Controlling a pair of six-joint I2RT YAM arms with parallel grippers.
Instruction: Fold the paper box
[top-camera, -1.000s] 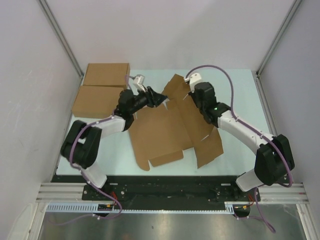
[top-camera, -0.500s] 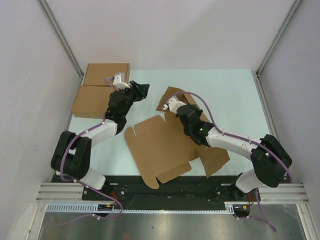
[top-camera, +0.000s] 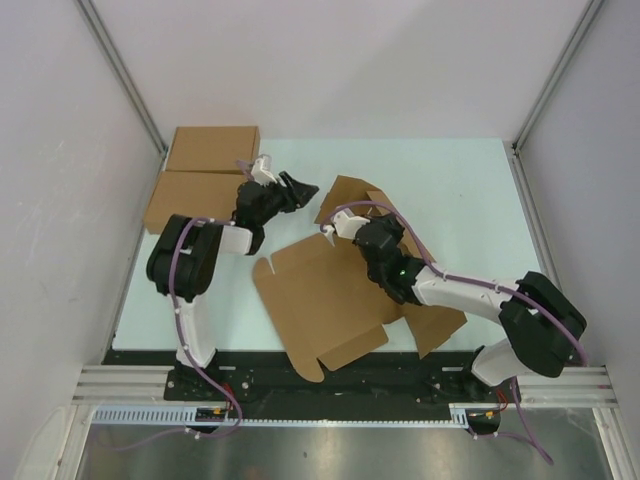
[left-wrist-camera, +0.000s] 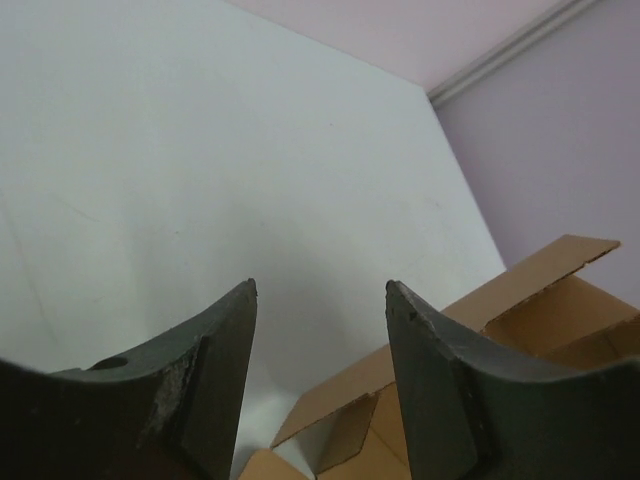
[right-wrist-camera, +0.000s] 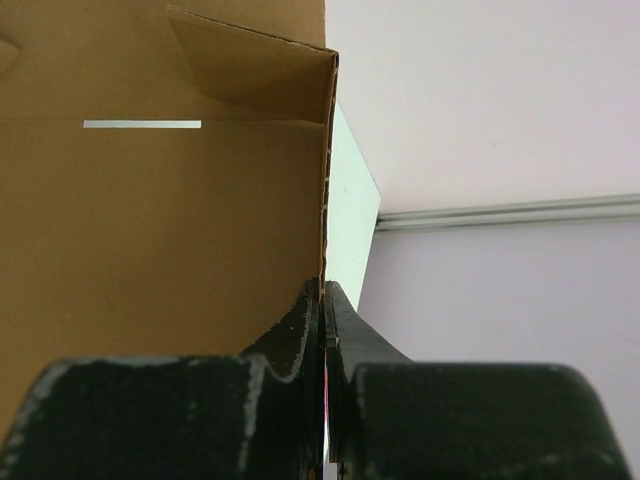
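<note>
Paper box (top-camera: 325, 300) lies flat, one o'clock flap raised. Right gripper (right-wrist-camera: 324, 290) pinches that flap; left gripper (left-wrist-camera: 320, 290), eleven o'clock, gapes empty.

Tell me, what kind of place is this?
Probably a robot test booth: plain walls and metal rails enclose a table with a left arm, a right arm and a paper box.

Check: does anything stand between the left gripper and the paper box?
Nothing visible does. The left gripper, jaws open, points at the raised flap of the paper box, with only table between. The two made-up boxes lie behind it.
</note>
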